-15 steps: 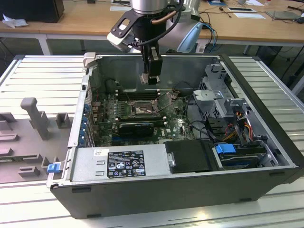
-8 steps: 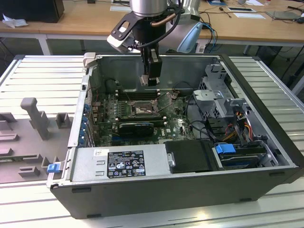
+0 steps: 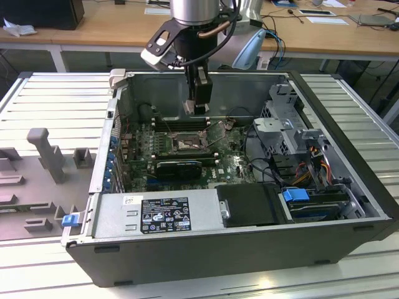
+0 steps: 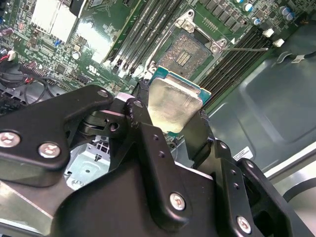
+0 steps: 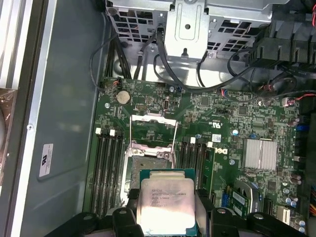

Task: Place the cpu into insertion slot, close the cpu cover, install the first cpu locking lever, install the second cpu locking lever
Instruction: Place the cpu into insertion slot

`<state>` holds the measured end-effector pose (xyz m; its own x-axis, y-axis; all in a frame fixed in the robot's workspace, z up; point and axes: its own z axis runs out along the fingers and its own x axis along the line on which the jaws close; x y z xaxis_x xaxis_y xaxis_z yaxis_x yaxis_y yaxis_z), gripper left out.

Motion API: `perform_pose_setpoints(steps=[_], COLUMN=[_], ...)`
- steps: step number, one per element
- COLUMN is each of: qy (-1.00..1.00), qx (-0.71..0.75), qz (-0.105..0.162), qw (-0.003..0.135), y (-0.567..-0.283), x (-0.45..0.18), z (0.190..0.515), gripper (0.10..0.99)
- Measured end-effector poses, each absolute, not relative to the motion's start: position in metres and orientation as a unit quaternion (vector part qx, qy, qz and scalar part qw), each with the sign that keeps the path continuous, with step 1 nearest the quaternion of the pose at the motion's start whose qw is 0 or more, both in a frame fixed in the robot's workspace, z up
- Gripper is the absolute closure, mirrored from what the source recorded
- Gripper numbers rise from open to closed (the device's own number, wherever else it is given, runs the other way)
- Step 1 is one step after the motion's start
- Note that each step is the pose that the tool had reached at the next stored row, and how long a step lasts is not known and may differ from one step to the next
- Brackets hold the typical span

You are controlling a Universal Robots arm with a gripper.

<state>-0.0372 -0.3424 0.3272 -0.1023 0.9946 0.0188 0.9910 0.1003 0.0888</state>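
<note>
Your claw (image 4: 172, 112) is clamped on the cpu (image 5: 167, 205), gripping it by two opposite edges, silver top showing in both wrist views. The chip hangs clear above the green board (image 5: 222, 118), not seated. Just past it, the insertion slot (image 5: 148, 165) lies bare, pin field exposed. Beyond that, the cpu cover (image 5: 153, 117) is swung open, all inside the computer case (image 3: 349, 205).
</note>
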Motion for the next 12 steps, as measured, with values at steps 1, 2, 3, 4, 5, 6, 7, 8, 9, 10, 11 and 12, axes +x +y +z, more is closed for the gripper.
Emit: perform_pose_setpoints(steps=[1, 2, 3, 4, 5, 6, 7, 8, 9, 10, 11, 12], qy=[0.741, 0.741, 0.741, 0.741, 0.741, 0.741, 0.741, 0.741, 0.741, 0.741, 0.741, 0.741], qx=[0.670, 0.670, 0.670, 0.670, 0.670, 0.670, 0.670, 0.670, 0.670, 0.670, 0.670, 0.670], qz=[0.039, 0.039, 0.039, 0.039, 0.039, 0.039, 0.039, 0.039, 0.039, 0.039, 0.039, 0.039], qw=[0.023, 0.023, 0.023, 0.023, 0.023, 0.023, 0.023, 0.023, 0.023, 0.023, 0.023, 0.023], y=[-0.3424, -0.3424, -0.3424, -0.3424, -0.3425, -0.3424, -0.3424, -0.3424, -0.3424, -0.3424, -0.3424, -0.3424], x=[-0.0372, -0.0372, -0.0372, -0.0372, -0.0372, -0.0372, -0.0372, -0.0372, -0.0372, -0.0372, -0.0372, -0.0372], z=[0.3268, 0.3264, 0.3260, 0.3256, 0.3250, 0.3248, 0.3245, 0.3241, 0.3237, 0.3233, 0.3230, 0.3227], gripper=[0.561, 0.561, 0.561, 0.561, 0.561, 0.561, 0.561, 0.561, 0.561, 0.561, 0.561, 0.561])
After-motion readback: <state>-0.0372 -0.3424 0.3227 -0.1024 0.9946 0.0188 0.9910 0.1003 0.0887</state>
